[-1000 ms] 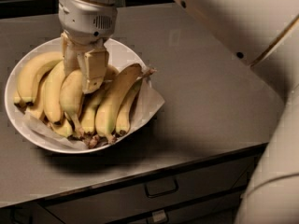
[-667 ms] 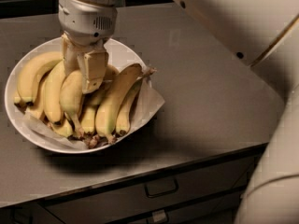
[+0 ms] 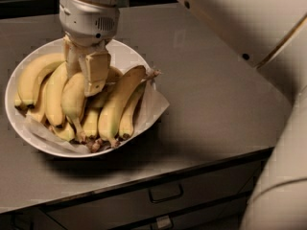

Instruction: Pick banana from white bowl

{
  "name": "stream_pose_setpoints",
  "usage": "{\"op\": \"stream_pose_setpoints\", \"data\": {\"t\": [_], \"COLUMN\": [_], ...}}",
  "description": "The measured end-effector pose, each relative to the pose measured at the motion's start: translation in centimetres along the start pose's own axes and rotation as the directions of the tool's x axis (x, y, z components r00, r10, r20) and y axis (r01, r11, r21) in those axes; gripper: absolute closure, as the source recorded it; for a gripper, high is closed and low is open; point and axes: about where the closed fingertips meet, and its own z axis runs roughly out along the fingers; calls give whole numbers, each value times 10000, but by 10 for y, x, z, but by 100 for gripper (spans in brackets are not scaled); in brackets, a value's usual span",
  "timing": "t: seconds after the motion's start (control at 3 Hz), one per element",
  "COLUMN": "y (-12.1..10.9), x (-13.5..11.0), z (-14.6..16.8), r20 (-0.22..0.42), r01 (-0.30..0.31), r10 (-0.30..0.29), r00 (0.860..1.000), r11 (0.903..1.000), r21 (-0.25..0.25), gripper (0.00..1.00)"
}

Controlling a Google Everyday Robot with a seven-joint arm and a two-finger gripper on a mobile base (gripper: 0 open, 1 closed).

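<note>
The white bowl [image 3: 129, 56] stands at the left of the counter, with a crumpled white paper liner [image 3: 156, 102] over its right rim. It holds several yellow bananas lying side by side. My gripper [image 3: 82, 83] reaches down into the middle of the bowl. Its two fingers [image 3: 97, 71] stand close together on either side of the upper end of one banana [image 3: 74, 99] in the middle of the bunch. The banana still lies among the others. Other bananas lie at the left [image 3: 33, 75] and right [image 3: 117, 104] of it.
The grey counter [image 3: 211, 95] stretches to the right and back of the bowl. Its front edge runs below the bowl, with drawers and a handle [image 3: 165, 194] beneath. My pale arm [image 3: 249, 18] crosses the top right, and my body [image 3: 283, 176] fills the right edge.
My gripper has closed. The bowl and bananas have not visibly moved.
</note>
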Motion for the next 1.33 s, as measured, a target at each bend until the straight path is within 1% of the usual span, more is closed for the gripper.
{"op": "stream_pose_setpoints", "data": {"t": [0.33, 0.67, 1.0, 1.33], "y": [-14, -21, -23, -19], "x": [-14, -33, -48, -58], "z": [-12, -28, -42, -55], "r20": [-266, -770, -1195, -1542], "r01": [158, 415, 600, 664], "r10": [-140, -326, -414, -355], "r00": [9995, 9965, 9920, 9874], "r11": [9976, 9924, 9858, 9775], "r21": [672, 1163, 1567, 2000], "gripper": [100, 100, 100, 100]}}
